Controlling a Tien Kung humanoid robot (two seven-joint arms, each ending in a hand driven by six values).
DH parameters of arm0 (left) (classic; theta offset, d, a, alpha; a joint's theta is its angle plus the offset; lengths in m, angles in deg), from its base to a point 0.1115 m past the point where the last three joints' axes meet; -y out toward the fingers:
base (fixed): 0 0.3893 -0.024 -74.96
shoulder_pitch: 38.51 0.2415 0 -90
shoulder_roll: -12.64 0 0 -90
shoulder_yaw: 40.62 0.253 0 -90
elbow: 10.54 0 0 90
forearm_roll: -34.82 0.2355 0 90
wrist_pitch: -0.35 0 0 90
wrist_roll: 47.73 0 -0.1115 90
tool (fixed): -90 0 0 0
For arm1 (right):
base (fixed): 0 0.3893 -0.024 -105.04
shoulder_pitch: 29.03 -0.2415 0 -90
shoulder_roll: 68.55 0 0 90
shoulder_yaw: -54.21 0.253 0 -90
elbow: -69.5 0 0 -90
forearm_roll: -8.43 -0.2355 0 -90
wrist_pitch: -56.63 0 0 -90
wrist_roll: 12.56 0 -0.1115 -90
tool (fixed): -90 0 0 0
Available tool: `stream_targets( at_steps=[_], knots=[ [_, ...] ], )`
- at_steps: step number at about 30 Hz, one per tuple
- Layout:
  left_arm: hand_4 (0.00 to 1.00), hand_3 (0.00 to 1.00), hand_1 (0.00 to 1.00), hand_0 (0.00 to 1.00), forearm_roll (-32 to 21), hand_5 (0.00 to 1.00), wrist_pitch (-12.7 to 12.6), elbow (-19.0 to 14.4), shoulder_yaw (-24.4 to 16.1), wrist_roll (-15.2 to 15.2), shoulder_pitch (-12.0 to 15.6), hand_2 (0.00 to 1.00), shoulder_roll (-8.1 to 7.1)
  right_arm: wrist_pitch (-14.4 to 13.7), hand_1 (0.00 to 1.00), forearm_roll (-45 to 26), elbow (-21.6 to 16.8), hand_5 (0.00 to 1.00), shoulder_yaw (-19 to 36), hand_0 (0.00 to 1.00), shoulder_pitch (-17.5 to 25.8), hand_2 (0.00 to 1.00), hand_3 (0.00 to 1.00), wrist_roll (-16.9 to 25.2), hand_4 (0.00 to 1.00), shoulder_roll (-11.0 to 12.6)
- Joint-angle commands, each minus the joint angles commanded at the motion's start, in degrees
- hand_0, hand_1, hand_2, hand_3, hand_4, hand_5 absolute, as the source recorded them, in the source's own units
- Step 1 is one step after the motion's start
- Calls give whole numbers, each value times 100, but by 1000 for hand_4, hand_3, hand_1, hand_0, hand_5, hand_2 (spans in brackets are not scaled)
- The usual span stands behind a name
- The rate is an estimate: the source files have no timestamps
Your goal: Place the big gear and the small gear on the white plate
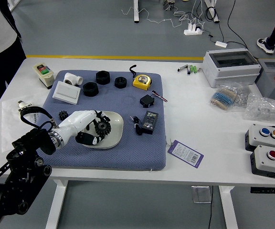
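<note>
A: "Black small gear, toothed rim. Where?"
B: "On blue mat, left of plate."
A: "Left hand?"
B: "Gripping big gear: black, toothed, round hub. Over plate; can't tell if touching."
A: "Room?"
B: "Plate's right rim visible, then mat strip, black cable, black box."

Illumination is bright and diffuse. Shadows are soft and faint. The white tabletop appears evenly lit.
</note>
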Motion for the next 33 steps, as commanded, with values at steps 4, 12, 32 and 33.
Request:
stream_targets(
  at_steps=[4, 12, 32, 33],
  knots=[
    [973, 596, 487, 375, 0, 161, -13, 129, -48, 2, -42, 508, 36, 1, 674, -4, -1, 678, -9, 661, -2, 740, 569, 3, 792, 3],
    [998, 747, 590, 417, 0, 328, 141, 169, -44, 22, -75, 661, 61, -4, 674, -14, -1, 678, -16, 661, 12, 740, 569, 12, 792, 5],
    [998, 796, 666, 491, 0, 399, 169, -282, -641, 142, -237, 748, -191, 1, 676, -33, 0, 679, -67, 662, 79, 740, 569, 16, 793, -4],
    [998, 796, 666, 491, 0, 399, 172, -191, -700, 161, -290, 748, -239, 0, 676, -37, -1, 679, -66, 662, 79, 740, 569, 17, 793, -1]
  ],
)
